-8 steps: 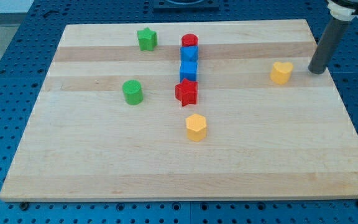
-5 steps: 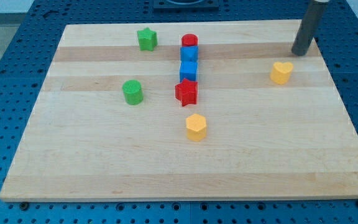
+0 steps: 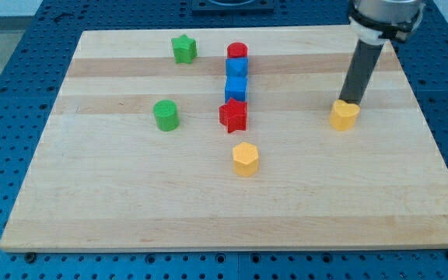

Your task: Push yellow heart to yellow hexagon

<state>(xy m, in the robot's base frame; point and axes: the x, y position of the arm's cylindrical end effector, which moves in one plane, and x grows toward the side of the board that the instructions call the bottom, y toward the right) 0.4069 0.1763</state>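
Rod-end, my tip (image 3: 351, 102), no jaws, touching yellow heart (image 3: 344, 115) top-right edge; yellow hexagon (image 3: 245, 159) well apart, lower-left.

Bright, even overhead light falls on the wooden board (image 3: 131, 202), shadows beneath blocks are faint and soft, focus is sharp, without glare.

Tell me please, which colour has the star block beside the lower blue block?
Red. The star block shows clearly in the camera view, just below the lower blue block.
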